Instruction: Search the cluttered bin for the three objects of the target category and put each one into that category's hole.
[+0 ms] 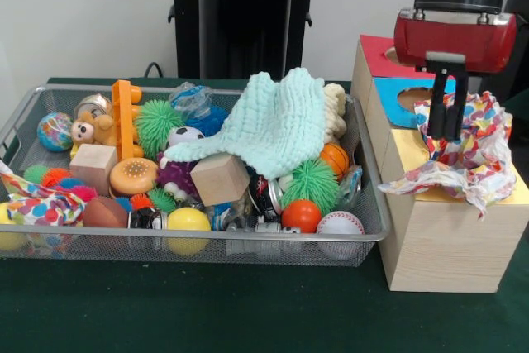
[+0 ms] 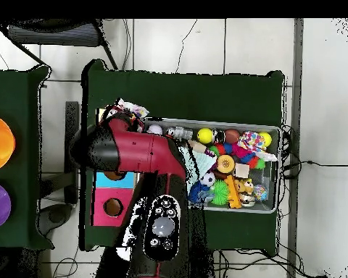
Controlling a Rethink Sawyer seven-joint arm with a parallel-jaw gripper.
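my claw [image 1: 447, 126] is clenched on the crumpled polka-dot wrapping paper [image 1: 463, 155], fingers down into it over the wooden sorting box [image 1: 446, 241]. the paper sprawls across the box's yellow top, one end drooping over the side that faces the bin. just behind sit the blue panel [image 1: 397, 93] with its round hole and the red panel [image 1: 380, 55]. beside the box, the wire bin [image 1: 207, 241] is packed: a mint cloth [image 1: 277, 126] draped over balls, wooden cubes, spiky toys. another piece of dotted paper [image 1: 37, 204] lies at the bin's other end. green counter [image 1: 207, 303] underneath.

Colourful dotted cloth [image 1: 467, 150] crumpled atop wooden box [image 1: 446, 241].
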